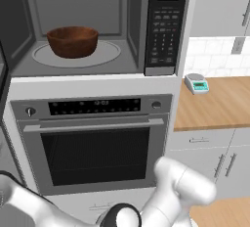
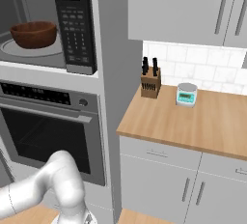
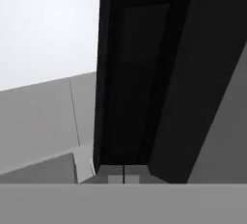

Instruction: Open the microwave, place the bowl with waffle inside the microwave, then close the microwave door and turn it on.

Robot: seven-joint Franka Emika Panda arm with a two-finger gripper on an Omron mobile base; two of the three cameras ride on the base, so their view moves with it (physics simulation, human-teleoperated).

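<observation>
Now the closed gripper (image 3: 123, 175) is sitting right against the open microwave door (image 3: 144, 73), whose long edge is running away from it.

Built-in stainless oven with black glass window (image 1: 95, 155), horizontal bar handle (image 1: 93, 123), dark control strip, round knob at each end. Light wooden countertop (image 2: 193, 121) beside oven column. Small white-and-teal kitchen scale (image 2: 186, 94) on it, near white tiled backsplash (image 2: 202, 63). Wooden knife block with black handles (image 2: 150, 82) just left of scale. Grey cabinets above, grey drawers below.
</observation>
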